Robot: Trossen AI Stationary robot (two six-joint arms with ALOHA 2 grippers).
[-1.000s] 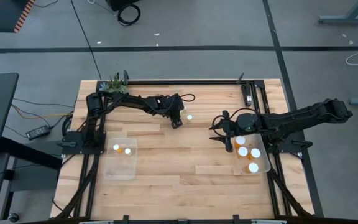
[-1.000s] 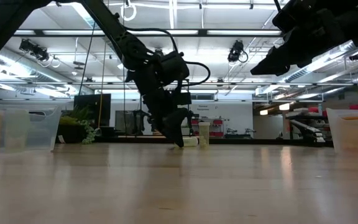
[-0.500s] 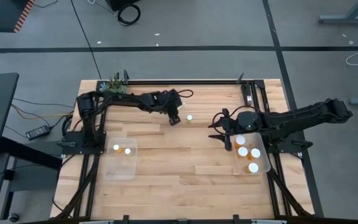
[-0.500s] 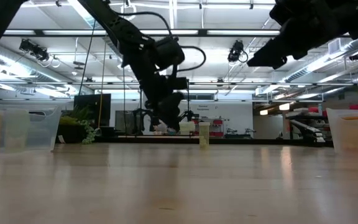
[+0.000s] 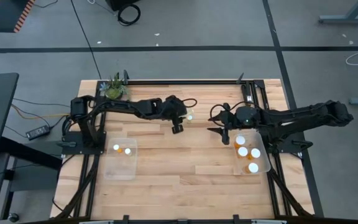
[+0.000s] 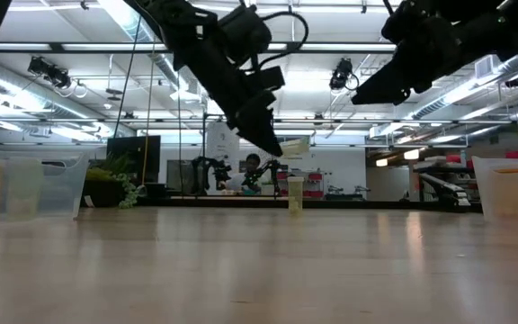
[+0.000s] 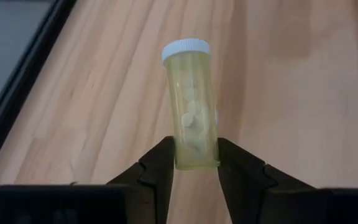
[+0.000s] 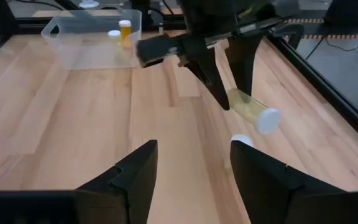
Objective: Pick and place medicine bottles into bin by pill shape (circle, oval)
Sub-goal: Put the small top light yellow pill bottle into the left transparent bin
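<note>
The left gripper (image 7: 196, 163) pinches a pale bottle (image 7: 191, 102) above bare wood in the frame's upper centre. The right gripper (image 5: 221, 132) hangs spread right of centre, beside the right bin's (image 5: 265, 163) edge.

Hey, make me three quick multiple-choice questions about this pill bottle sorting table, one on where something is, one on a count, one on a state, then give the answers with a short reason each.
1. Where is the standing bottle still outside the bins?
A. On the table near the far edge
B. In the left bin
C. Beside the plant

2. How many bottles lie in the left bin?
A. Two
B. Four
C. None

3. What is the left gripper doing?
A. Hanging open
B. Holding a pale bottle above the table
C. Pressing a bottle onto the table

Answers:
1. A: the high view shows its white cap on bare wood near the far edge.
2. A: two caps show there; the right bin holds four.
3. B: the pale bottle sits clamped between the fingers, clear of the table in the low view.
</note>
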